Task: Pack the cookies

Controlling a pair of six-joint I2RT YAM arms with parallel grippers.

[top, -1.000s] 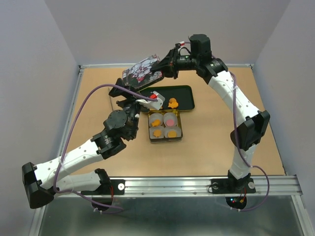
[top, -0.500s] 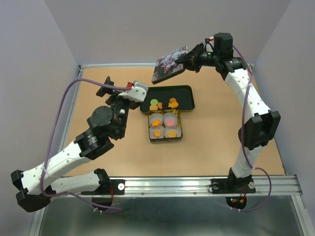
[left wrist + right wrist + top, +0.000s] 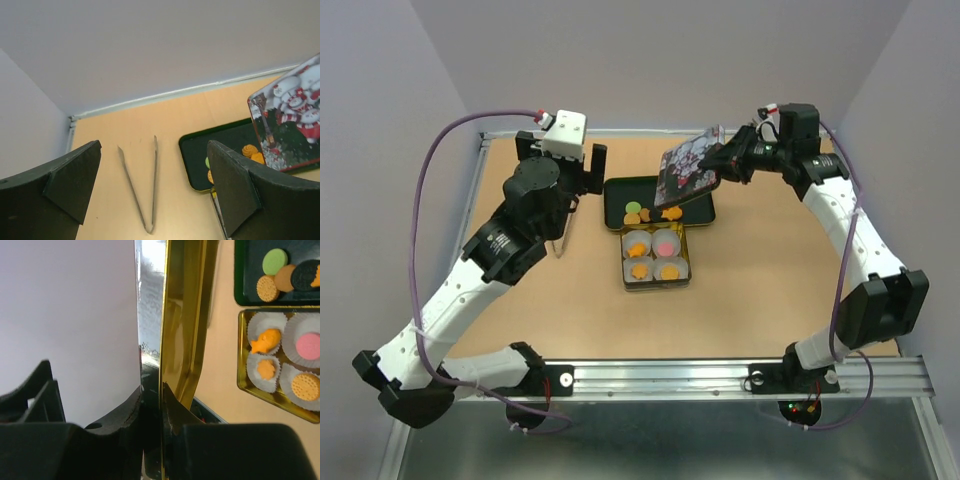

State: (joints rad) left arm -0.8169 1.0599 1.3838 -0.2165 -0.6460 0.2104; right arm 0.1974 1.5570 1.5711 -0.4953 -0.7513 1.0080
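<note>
**Cookies** [image 3: 267, 340]: small flat pieces, ten counted.
- Four lie in the open rectangular gold metal tin [image 3: 626, 262], one in each of four white pleated paper cups [image 3: 295, 329]:
  - an orange fish shape
  - a pink round [image 3: 307, 346]
  - an orange irregular piece [image 3: 266, 369]
  - an orange round with a grid pattern [image 3: 305, 386]
- Six lie loose in a cluster on the dark green rounded-rectangle tray [image 3: 618, 192], which sits just behind the tin:
  - a green round [image 3: 275, 261]
  - an orange round
  - a tan round
  - a dark round
  - two orange pieces at the right end

**Rectangular tin lid** [image 3: 688, 165]: printed with red-and-white snowmen on the outside, gold on the inside. It is held tilted in the air over the right part of the tray, clear of the table.

**Right gripper** [image 3: 150, 415]: closed on the lid. Its two black fingers pinch the lid's rim from either face.

**Left gripper** [image 3: 562, 160]: jaws spread wide with nothing between them, raised over the far left of the table.

**Thin grey metal tongs** [image 3: 145, 190]: lying flat on the table left of the tray and apart from it. No gripper touches them. In the top view the left arm hides most of them.

**Light brown wooden table** [image 3: 760, 280]: carries the tray, the tin and the tongs
</note>
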